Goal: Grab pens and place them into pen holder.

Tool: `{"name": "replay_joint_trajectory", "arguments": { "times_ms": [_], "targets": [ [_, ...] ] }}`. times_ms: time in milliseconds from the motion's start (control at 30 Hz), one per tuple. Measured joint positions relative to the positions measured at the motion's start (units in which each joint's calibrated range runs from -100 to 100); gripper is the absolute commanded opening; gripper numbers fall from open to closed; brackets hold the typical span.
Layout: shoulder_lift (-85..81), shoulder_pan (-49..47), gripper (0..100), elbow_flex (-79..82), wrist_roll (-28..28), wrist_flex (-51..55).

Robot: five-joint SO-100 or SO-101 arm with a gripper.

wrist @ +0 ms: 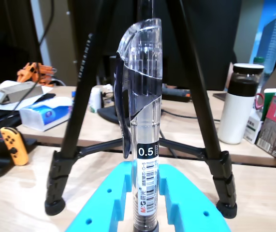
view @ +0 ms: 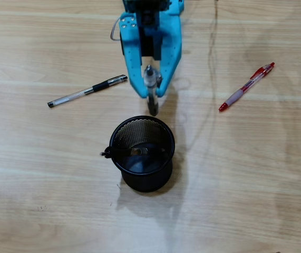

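Claw [view: 151, 89]: clamps a click pen [wrist: 144, 145] upright (so it drops in end-first).
Pen holder [view: 142, 153]: just ahead, one pen inside.
Desk [view: 255, 184]: two pens left.

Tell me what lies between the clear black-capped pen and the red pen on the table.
In the overhead view, the blue gripper gripping another pen sits between black-capped pen and red pen.

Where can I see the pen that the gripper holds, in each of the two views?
Overhead view: the held clear pen is at top centre, between the blue jaws of the gripper, just above the black mesh pen holder.
Wrist view: the same pen stands upright in the centre, filling most of the height.
Shared landmark: the blue jaws on both sides of the pen.
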Motion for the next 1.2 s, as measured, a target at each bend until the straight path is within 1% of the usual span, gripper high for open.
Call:
{"name": "replay_joint_trajectory", "arguments": {
  "times_ms": [67, 200, 433, 567, 633, 1000, 1067, 1167, 1200],
  "targets": [
    [3.3, 0.5, 2, 0.0, 0.0, -3.9],
    [7.5, 1.2, 2, -0.1, 0.0, -7.9],
    [11.6, 1.0, 3, 0.0, 0.0, -9.1],
    [11.5, 1.0, 12, 0.0, 0.0, -9.1],
    [11.5, 1.0, 15, 0.0, 0.0, -9.1],
    [11.5, 0.8, 14, 3.1, 0.0, -9.3],
    [11.3, 0.2, 10, 4.3, 0.0, -9.3],
    [9.4, -1.1, 2, 7.1, 0.8, -9.3],
    [8.2, -1.5, 2, 7.9, 1.7, -9.3]
  ]
}}
